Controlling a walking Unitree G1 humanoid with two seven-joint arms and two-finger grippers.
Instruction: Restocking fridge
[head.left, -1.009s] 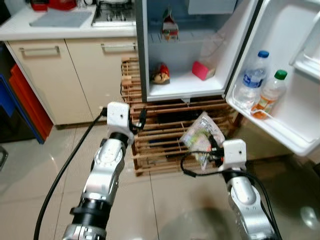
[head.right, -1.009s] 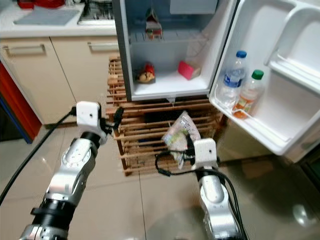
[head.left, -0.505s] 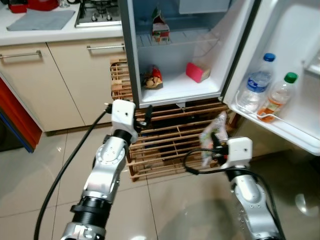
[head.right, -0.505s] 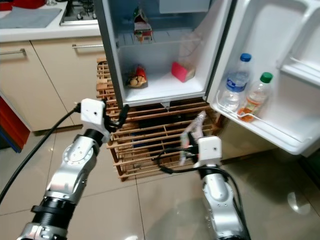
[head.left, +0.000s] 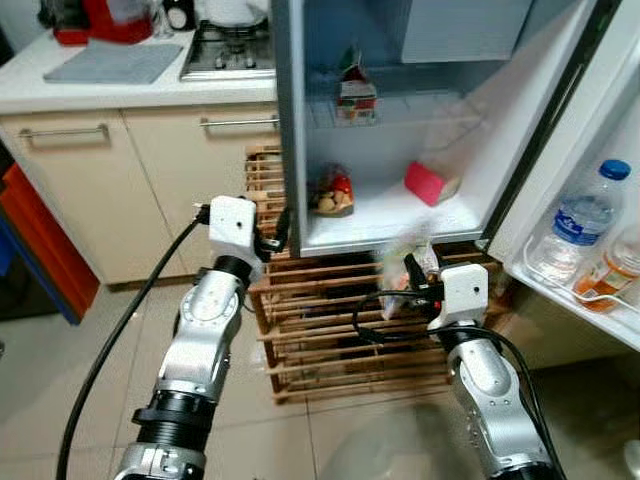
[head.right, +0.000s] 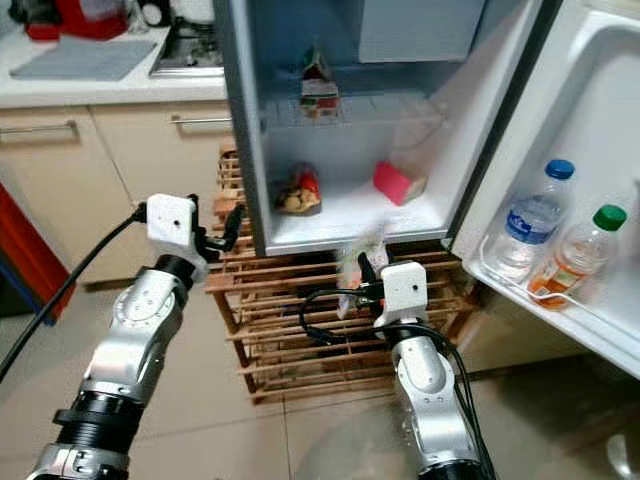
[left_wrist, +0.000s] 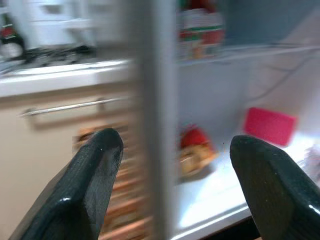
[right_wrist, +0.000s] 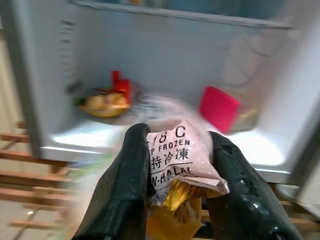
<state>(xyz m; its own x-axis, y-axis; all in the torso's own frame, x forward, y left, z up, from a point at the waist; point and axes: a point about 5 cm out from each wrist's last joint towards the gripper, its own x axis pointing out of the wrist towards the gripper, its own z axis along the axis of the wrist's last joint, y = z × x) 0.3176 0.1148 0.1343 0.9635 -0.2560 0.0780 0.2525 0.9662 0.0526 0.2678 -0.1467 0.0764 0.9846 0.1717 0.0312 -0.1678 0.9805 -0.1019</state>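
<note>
The right gripper (right_wrist: 175, 165) pinched a frozen-food bag (right_wrist: 182, 155) at centre frame, just before the fridge (head.left: 400, 215) shelf. Soft and probably slippery, it seemed best gripped mid-body. The left gripper (left_wrist: 175, 165) stood spread.

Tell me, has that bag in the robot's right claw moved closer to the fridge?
Yes. The right gripper has carried the frozen food bag up from the wooden rack to the fridge's bottom shelf edge.

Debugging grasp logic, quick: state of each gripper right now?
Left gripper: open, holding nothing, raised beside the fridge's left edge.
Right gripper: shut on the frozen food packet, in front of the fridge's bottom shelf.
</note>
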